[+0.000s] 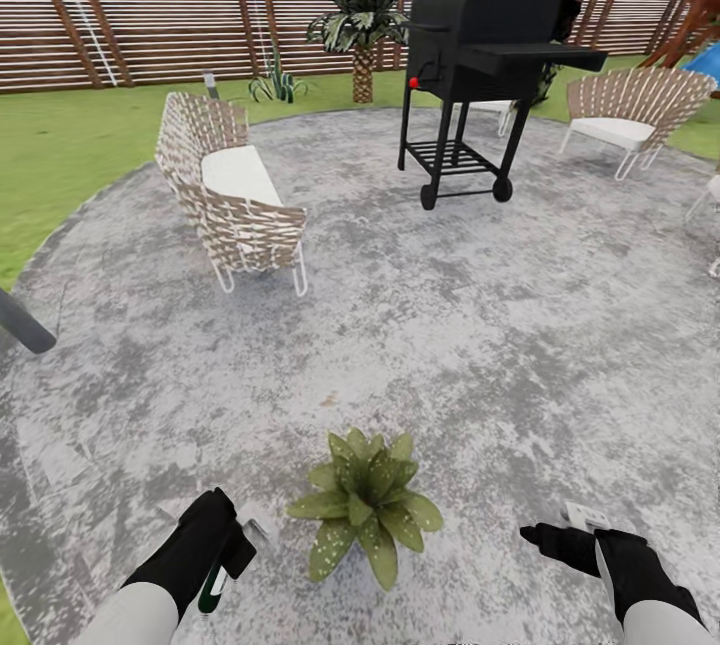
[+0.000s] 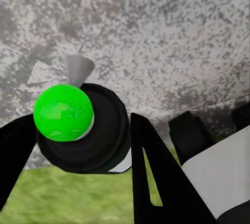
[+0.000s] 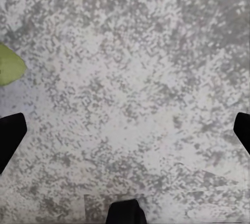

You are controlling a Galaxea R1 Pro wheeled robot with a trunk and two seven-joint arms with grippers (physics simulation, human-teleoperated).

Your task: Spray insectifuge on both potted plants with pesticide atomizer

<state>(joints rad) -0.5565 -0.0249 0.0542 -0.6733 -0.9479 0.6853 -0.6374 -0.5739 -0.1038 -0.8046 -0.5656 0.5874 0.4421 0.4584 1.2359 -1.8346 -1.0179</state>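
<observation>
**Left hand on atomizer beside potted plant; right hand empty**

Landmark: potted plant (image 1: 366, 507), a low rosette of pointed green leaves with pale specks, sitting on the round grey patio (image 1: 480, 345). Pot itself hidden under the leaves.

Nearest the robot:
- Left hand (image 1: 222, 547) just left of the plant, closed around the pesticide atomizer (image 1: 216, 585). In the head view a white and dark-green part of the bottle shows below the fingers. In the left wrist view the atomizer (image 2: 83, 127) sits between the two black fingers (image 2: 156, 172), seen end-on: dark round body with a bright green spot. Patio and a strip of grass lie beyond it.
- Right hand (image 1: 548, 537) to the right of the plant, well apart from it. In the right wrist view its fingers (image 3: 10, 135) stand wide apart at the frame edges with bare paving between them: nothing held. A single green leaf tip (image 3: 10, 66) shows at the edge.

Farther from the plant:
- Woven loveseat with white cushion (image 1: 232, 193), beyond and to the left.
- Black wheeled grill (image 1: 480, 65), beyond and to the right.
- Woven chair (image 1: 630, 110), right of the grill.
- Palm (image 1: 362, 20) and striped spiky plant (image 1: 275, 83) on the lawn (image 1: 60, 155).
- Brown slatted fence (image 1: 150, 35) at the back.
</observation>
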